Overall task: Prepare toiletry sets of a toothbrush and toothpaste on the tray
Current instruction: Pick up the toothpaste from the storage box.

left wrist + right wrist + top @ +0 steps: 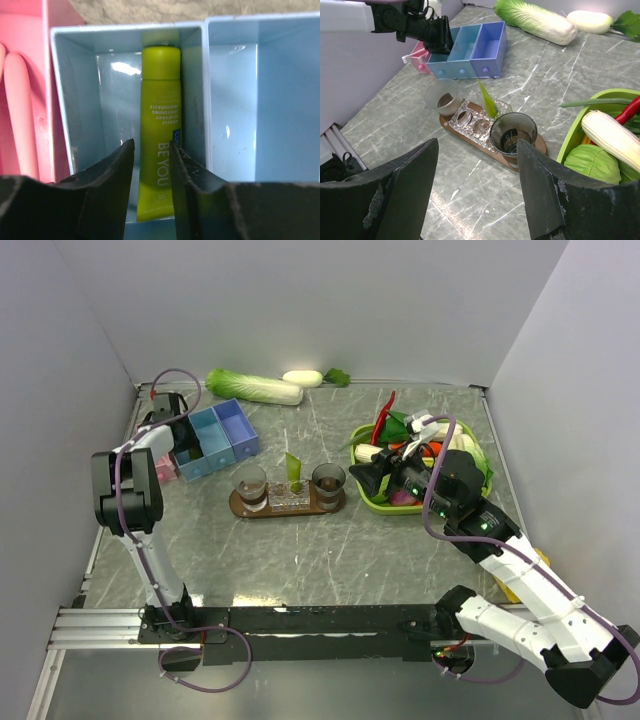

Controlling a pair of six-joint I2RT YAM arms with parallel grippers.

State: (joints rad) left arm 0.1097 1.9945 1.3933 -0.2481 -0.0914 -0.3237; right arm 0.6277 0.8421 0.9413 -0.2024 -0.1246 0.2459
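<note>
Left gripper (151, 146) above toothpaste (160, 100), blue box (232, 100) walls flanking.

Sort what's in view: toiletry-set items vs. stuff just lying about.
Job: tray; standing toothpaste tube on it; boxed toothpaste tube in the blue box, left gripper open above; two tumblers on the tray. Pink toothbrushes visible in the pink box.
Lying about: napa cabbage; white radish; green vegetable basket.
</note>
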